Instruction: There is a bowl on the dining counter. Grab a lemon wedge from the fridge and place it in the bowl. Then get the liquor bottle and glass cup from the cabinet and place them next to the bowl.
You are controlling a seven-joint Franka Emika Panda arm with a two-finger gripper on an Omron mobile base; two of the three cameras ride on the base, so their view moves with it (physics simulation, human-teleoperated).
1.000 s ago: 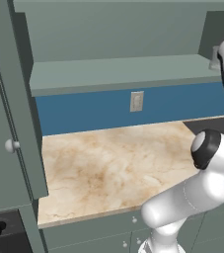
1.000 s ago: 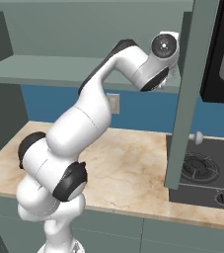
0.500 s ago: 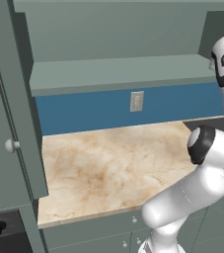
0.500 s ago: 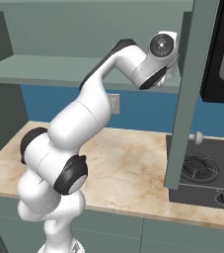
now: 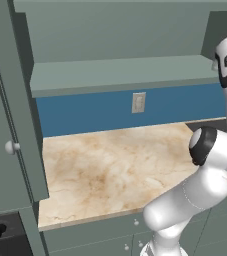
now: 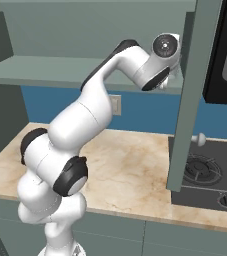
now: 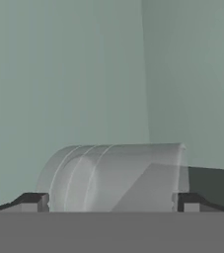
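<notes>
Across the upper half of both base views we see the cabinet [image 5: 120, 30], its grey-green inside open to us, with a flat shelf [image 5: 125, 72] running along its lower part. One door [image 5: 10, 150] stands open at the left of the left base view, with a small pale knob on it, and the other door [image 6: 190, 95] hangs as a tall panel at the right of the right base view. Below the cabinet a blue wall [image 5: 85, 112] carries a pale outlet [image 5: 138, 102], and under that a beige marbled worktop [image 5: 105, 170] fills the middle of the frame. At the lower right of the right base view a black hob [image 6: 205, 175] sits in that worktop.

Our white arm [image 6: 80, 135] rises from the lower left of the right base view and bends up toward the cabinet shelf at upper centre.

Through the hand view we see the glass cup [image 7: 116, 178] low in the frame, clear and standing on the shelf against the cabinet's back corner. The gripper [image 7: 111, 202] is spread wide, its two dark tips [image 7: 32, 201] at either end of the cup; we cannot tell whether they touch it.
</notes>
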